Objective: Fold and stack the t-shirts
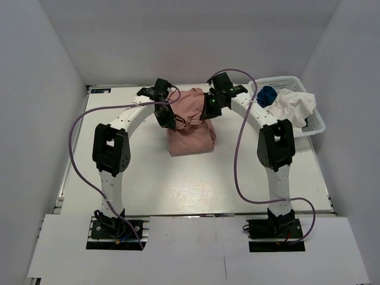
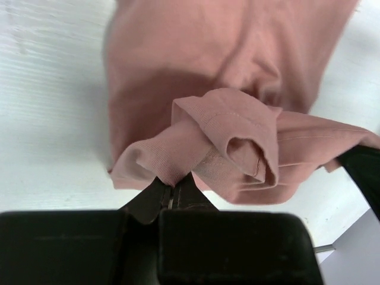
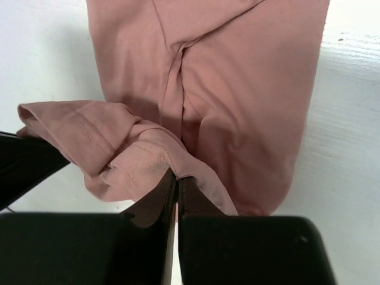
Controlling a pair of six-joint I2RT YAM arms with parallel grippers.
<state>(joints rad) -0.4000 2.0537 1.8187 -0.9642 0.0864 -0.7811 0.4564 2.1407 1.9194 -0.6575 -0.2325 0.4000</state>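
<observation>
One of three shirts in hand | your left gripper pinches the dusty-pink shirt mid-table, apparently mid-fold | right gripper clamps its other edge | blue shirt and white shirt unfolded in basket | nothing stacked yet

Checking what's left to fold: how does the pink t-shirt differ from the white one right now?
The pink t-shirt lies on the table, its near end lifted. The white t-shirt sits crumpled in the basket. The left gripper and right gripper both pinch the pink t-shirt, while nothing holds the white t-shirt. Neither is neatly folded yet.
</observation>
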